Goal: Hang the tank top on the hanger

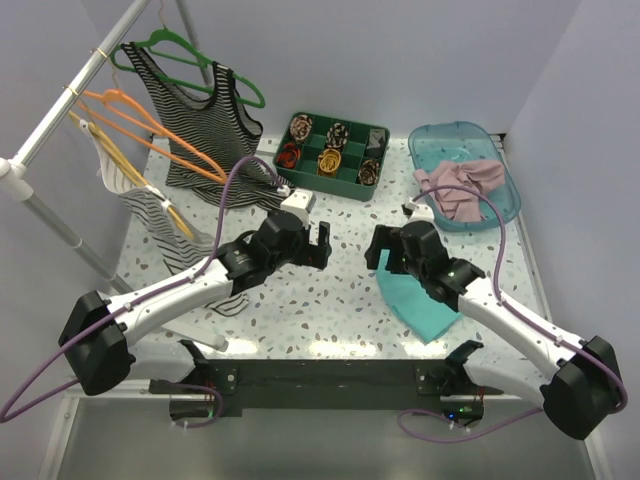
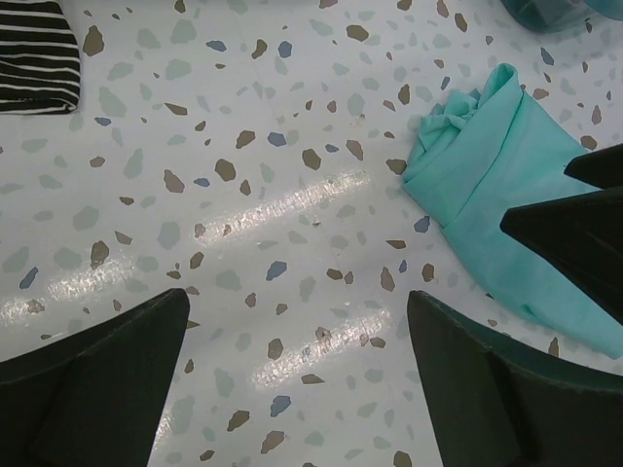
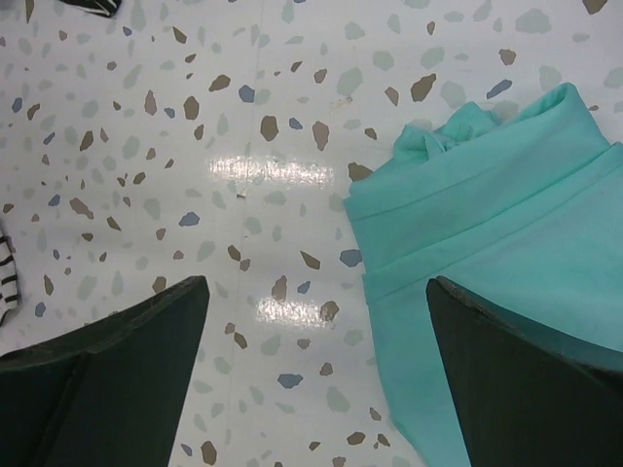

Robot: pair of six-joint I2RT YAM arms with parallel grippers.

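Observation:
The dusty-pink tank top lies crumpled in a blue tray at the back right. The orange hanger hangs on the rack's rail at the back left. My left gripper hovers open and empty over the table's middle; in its wrist view the gripper has only bare speckled table between the fingers. My right gripper faces it, open and empty. In the right wrist view this gripper is well above the table at the edge of a teal cloth.
The teal cloth lies flat under the right arm. A striped tank top hangs on a green hanger. A second striped top hangs lower left. A green compartment box stands at the back middle.

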